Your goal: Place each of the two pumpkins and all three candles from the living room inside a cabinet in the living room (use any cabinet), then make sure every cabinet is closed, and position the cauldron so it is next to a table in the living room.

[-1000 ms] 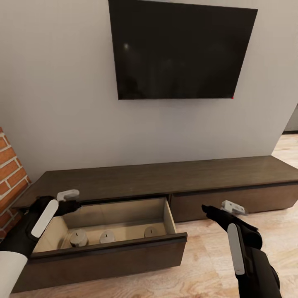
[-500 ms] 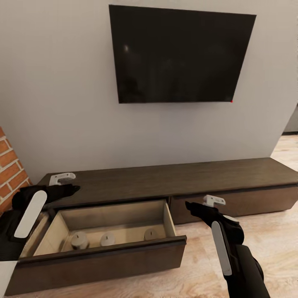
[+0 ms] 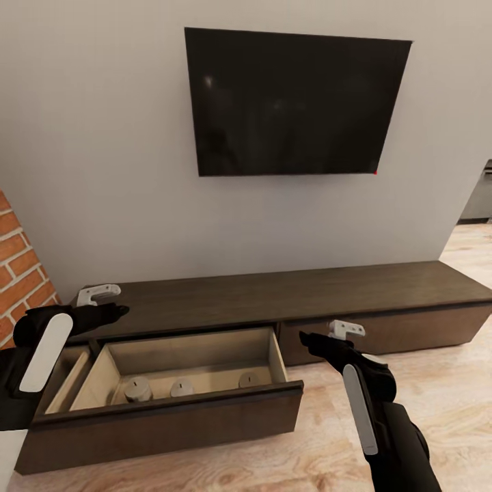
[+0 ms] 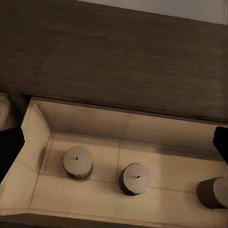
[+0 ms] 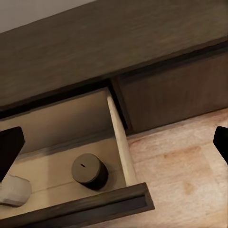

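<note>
— What are we seeing in the cabinet [image 3: 273, 297]?

— We are looking at its left drawer [image 3: 171, 410] standing pulled out toward us, with three candles [image 3: 182, 388] sitting upright in a row near its front wall, apart from one another. The right drawer front is sitting flush and closed.

— And our grippers?

— We are holding the left gripper [image 3: 116, 311] over the cabinet top at the far-left corner of the open drawer; we are holding the right gripper [image 3: 309, 339] in front of the closed right drawer, just right of the open one. Both are carrying nothing — the wrist views are showing their fingers spread wide at the picture edges.

— Anything else?

— A dark television [image 3: 294, 102] is hanging on the wall above, and brick [image 3: 20, 273] is showing at the far left.
</note>
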You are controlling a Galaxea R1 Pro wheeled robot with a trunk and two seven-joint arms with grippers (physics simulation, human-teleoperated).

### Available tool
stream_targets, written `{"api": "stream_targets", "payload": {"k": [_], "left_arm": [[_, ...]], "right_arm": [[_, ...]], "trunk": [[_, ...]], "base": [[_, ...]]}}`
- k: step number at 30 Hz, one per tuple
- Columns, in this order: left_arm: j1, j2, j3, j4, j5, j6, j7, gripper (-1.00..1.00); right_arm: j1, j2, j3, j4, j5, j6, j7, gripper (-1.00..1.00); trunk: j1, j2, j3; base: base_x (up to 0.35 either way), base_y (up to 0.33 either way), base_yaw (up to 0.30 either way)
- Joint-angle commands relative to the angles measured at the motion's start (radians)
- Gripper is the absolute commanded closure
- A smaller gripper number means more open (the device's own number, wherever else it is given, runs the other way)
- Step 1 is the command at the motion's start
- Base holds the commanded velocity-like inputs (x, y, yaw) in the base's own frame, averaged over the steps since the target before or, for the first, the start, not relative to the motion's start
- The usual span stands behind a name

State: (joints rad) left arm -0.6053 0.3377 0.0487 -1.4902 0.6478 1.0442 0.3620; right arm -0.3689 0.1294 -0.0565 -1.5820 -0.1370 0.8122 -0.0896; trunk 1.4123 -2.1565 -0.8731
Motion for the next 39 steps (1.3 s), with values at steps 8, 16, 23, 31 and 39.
{"api": "stream_targets", "payload": {"k": [8,16,23,31,39], "left_arm": [[-0.001,0.001,0.000,0.000,0.010,0.003,0.009,-1.00],[-0.001,0.000,0.000,0.001,0.010,0.003,0.009,-1.00],[0.001,-0.002,-0.002,0.007,0.006,0.003,0.014,-1.00],[0.138,-0.004,-0.007,0.002,0.007,-0.111,0.012,-1.00],[0.258,-0.021,-0.009,0.002,0.005,-0.304,0.021,-1.00]], "right_arm": [[-0.001,0.001,0.043,-0.001,-0.010,0.004,-0.014,-1.00],[-0.001,0.001,0.050,-0.001,-0.010,0.004,-0.014,-1.00],[-0.001,0.001,0.065,-0.001,-0.011,0.004,-0.015,-1.00],[0.000,0.001,0.082,0.012,-0.009,0.005,-0.017,-1.00],[0.008,0.002,0.167,0.071,-0.008,-0.033,-0.019,-1.00]], "trunk": [[-0.031,0.056,0.024],[-0.062,0.112,0.049],[-0.088,0.161,0.071],[-0.119,0.217,0.096],[-0.150,0.273,0.121]], "base": [[-0.013,0.000,0.000],[-0.251,0.000,0.000],[-0.332,0.000,0.000],[-0.341,0.000,0.000],[-0.342,0.000,0.000]]}}
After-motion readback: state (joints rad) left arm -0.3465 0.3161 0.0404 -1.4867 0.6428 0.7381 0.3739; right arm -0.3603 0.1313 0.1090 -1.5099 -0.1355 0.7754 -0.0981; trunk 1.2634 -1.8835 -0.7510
